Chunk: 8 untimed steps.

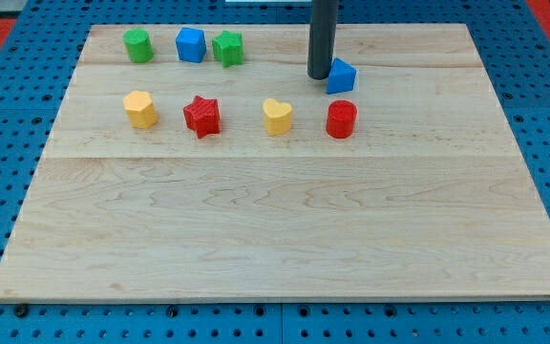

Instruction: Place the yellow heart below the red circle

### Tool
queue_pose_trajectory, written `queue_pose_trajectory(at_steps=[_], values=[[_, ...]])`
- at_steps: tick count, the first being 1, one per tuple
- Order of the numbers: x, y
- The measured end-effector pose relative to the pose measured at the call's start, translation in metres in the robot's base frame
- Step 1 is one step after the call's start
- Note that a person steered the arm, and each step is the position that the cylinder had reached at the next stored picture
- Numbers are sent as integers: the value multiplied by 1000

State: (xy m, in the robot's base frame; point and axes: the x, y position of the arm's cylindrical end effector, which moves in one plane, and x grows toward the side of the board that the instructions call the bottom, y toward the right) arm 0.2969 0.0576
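eight small blocks sit on the upper half of the wooden bench (285,239), in two loose rows. along the view's top run a green cylinder-like block (138,45), a blue block (190,44) of unclear shape and a green star-like block (227,48), close together, the last two just beside each other. further to the view's right lies a blue triangular block (342,75), alone.

below them, from the view's left, stand a yellow hexagon-like block (140,109), a red star (201,116), the yellow heart (277,117) and the red circle (341,119). the yellow heart is just left of the red circle, level with it and apart from it, not below it.

no gripper is fitted, so there is nothing to be released or clenched; the arm ends in a dark rod. my tip (321,76) rests on the bench just left of the blue triangular block, seemingly touching it, above the gap between the yellow heart and the red circle and clear of both.
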Motion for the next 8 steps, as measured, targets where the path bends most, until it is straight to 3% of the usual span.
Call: queue_pose_trajectory(at_steps=[5, 7, 8], values=[[2, -3], [16, -37], [73, -37]])
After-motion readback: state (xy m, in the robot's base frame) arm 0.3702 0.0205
